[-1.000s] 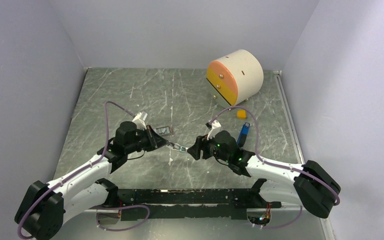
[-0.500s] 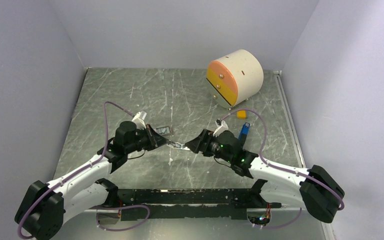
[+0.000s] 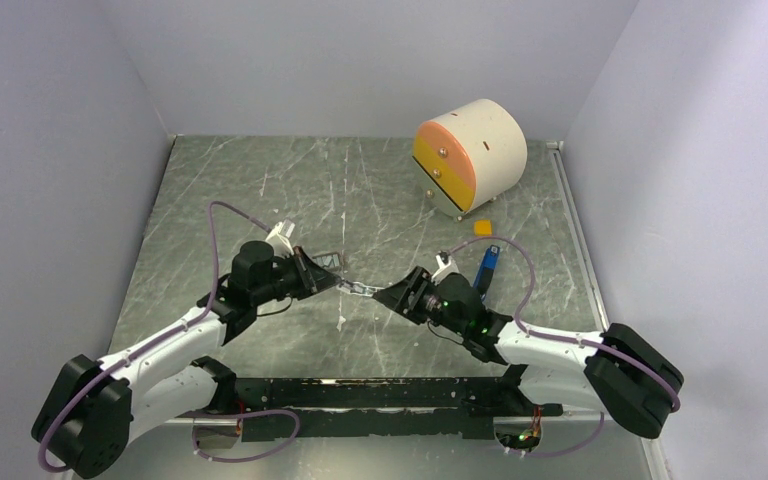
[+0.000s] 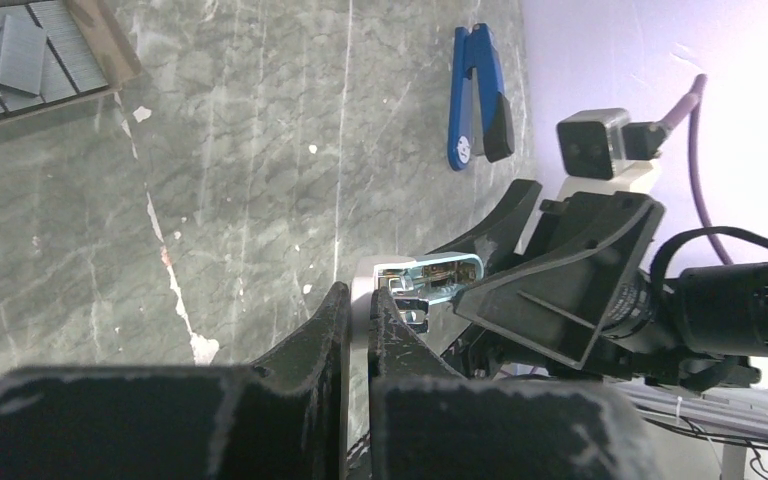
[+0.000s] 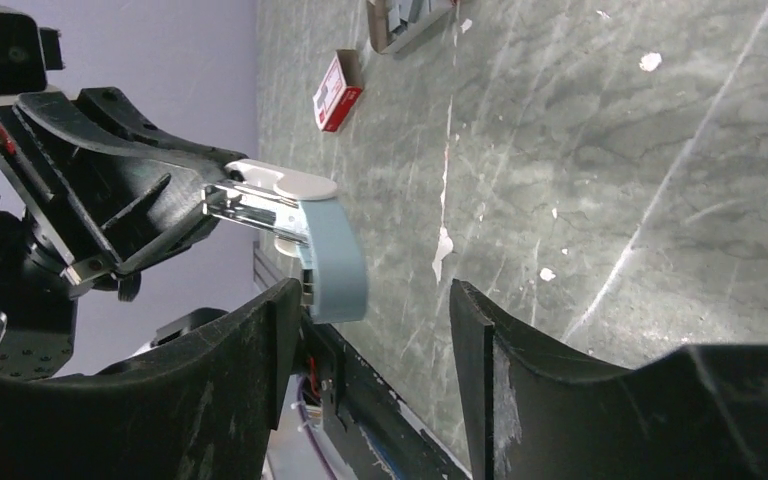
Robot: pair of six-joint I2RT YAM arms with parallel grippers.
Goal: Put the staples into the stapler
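Loading not begun: my left fingers (image 4: pixel 325 335) clamp the pale-blue stapler (image 4: pixel 432 276), right fingers (image 5: pixel 260 345) gape beside it; the staples (image 4: pixel 20 52) lie on the table.

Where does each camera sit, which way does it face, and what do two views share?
Top external: high behind the arms, looking down on the table; both arms show whole, bases nearest.
Left wrist: on the left arm, looking past the shut left gripper at the right arm and a blue tool.
Right wrist: on the right arm, looking between the fingers of the open right gripper, back at the left arm.
Shared: both wrist views show the pale-blue-and-white stapler that the left gripper holds.
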